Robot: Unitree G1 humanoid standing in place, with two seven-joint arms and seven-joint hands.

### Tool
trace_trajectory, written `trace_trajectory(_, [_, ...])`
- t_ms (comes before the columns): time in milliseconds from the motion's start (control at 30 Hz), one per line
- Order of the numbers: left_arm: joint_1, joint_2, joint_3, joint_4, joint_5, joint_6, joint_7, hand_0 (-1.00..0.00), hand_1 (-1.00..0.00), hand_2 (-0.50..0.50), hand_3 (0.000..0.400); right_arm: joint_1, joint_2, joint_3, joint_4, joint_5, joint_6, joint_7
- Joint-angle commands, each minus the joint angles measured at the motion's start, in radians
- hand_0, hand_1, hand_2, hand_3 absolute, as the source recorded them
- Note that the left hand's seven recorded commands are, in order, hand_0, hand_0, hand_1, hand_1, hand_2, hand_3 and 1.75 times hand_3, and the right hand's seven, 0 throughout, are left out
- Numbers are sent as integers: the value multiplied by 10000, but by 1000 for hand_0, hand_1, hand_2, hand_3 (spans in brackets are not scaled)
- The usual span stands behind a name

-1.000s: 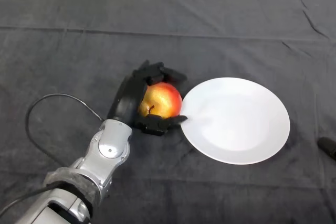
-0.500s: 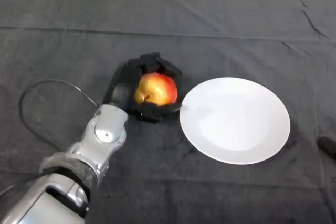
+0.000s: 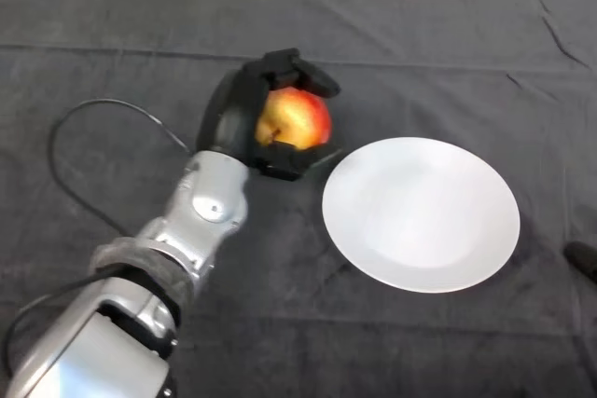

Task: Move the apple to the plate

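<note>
Fingers (image 3: pixel 297 70) curled round red-yellow apple (image 3: pixel 297 118).

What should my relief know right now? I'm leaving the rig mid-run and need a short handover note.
Left hand: shut on the apple, fingers and thumb curled round it.
Apple: in the hand, beside the plate's far-left edge, not over it.
Plate: white, nothing on it, to the right of the hand on the dark cloth.
Done: apple grasped.
Left: carry the apple right over the plate, set it down, release and pull the hand back.
</note>
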Motion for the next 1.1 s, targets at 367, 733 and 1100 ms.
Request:
trace_trajectory(367, [-99, 17, -1546, -867, -734, -307, -269, -1000, -1000, 0, 400, 49, -164, -96, -36, -23, 7, 6])
trace_trajectory(733, [116, 115, -2706, -1334, -1557, -75, -422, -1000, -1000, 0, 400, 47, -166, -96, -31, -25, 6, 11])
trace_trajectory(1100, [317, 220, -3623, -1704, -2324, 192, -590, -1000, -1000, 0, 400, 44, -167, -95, -25, -28, 5, 16])
